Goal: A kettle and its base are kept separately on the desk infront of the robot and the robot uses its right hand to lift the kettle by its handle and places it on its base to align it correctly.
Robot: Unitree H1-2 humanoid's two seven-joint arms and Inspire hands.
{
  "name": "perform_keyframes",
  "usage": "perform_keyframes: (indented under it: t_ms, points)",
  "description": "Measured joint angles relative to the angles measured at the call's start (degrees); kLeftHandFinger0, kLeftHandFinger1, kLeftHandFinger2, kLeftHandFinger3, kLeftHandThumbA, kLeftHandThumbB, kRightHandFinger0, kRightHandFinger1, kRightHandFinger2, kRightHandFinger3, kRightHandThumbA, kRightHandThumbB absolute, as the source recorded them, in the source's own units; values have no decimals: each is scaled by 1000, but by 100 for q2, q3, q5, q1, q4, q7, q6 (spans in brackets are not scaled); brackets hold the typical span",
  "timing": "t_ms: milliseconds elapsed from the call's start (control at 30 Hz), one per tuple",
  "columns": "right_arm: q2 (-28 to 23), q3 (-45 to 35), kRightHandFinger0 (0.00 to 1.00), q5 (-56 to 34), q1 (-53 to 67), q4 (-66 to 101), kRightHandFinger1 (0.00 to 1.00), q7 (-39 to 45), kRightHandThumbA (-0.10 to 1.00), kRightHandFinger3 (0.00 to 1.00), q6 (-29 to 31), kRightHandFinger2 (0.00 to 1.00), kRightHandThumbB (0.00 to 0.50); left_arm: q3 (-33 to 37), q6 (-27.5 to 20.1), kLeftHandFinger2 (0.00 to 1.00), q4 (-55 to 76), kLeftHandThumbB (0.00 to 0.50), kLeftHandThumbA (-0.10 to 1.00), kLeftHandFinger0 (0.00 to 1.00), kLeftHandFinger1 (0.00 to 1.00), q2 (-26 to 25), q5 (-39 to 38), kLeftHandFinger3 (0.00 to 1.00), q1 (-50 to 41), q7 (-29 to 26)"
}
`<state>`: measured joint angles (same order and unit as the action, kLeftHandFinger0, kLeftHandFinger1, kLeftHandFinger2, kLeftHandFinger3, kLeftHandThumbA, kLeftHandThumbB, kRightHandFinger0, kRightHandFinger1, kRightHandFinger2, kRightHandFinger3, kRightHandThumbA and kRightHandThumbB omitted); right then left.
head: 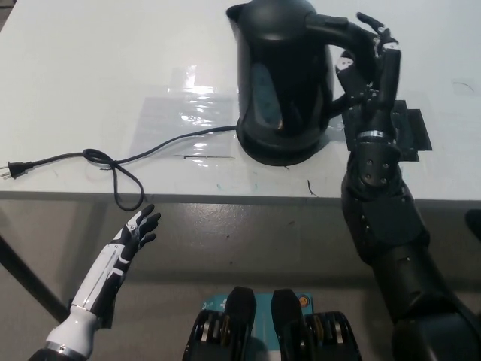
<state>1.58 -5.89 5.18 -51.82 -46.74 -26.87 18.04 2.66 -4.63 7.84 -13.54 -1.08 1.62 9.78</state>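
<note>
A black electric kettle (282, 71) stands upright on its round black base (264, 156) near the front edge of the white desk (75, 83). Its handle (340, 31) points to the picture's right. My black right hand (373, 64) is upright right against the handle, fingers bent around it. The base's black cord (161, 144) runs left to a plug (13, 171). Below the desk's front edge at the lower left, my white left hand (137, 232) rests open.
A flat black plate (412, 128) lies on the desk behind my right wrist. A shiny clear patch (184, 113) covers the desk left of the kettle. The desk's front edge (225, 197) runs across the picture's middle.
</note>
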Motion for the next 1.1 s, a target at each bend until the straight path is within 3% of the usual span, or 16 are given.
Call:
perform_keyframes:
  t_ms: [200,533,667,867,1100]
  points:
    - [-10,-93,0,-83,100,85,190,27,-100,745,56,653,123,0,0,1000,0,74,1000,1000,1000,0,0,1000,0,0]
    - [12,-138,0,-194,134,100,152,53,-100,724,94,592,131,-1,0,1000,1,85,1000,1000,1000,0,-2,1000,0,0]
    - [52,-139,0,-211,134,44,159,49,-100,735,169,607,115,-1,0,1000,1,95,1000,1000,1000,0,-2,1000,2,0]
    - [175,-139,0,-251,134,-8,137,62,-100,748,261,616,141,-1,1,1000,1,97,1000,1000,1000,0,-2,1000,4,0]
    - [344,-134,0,-227,135,-106,153,41,-100,737,281,632,137,-2,1,1000,1,97,1000,1000,1000,-2,1,1000,0,0]
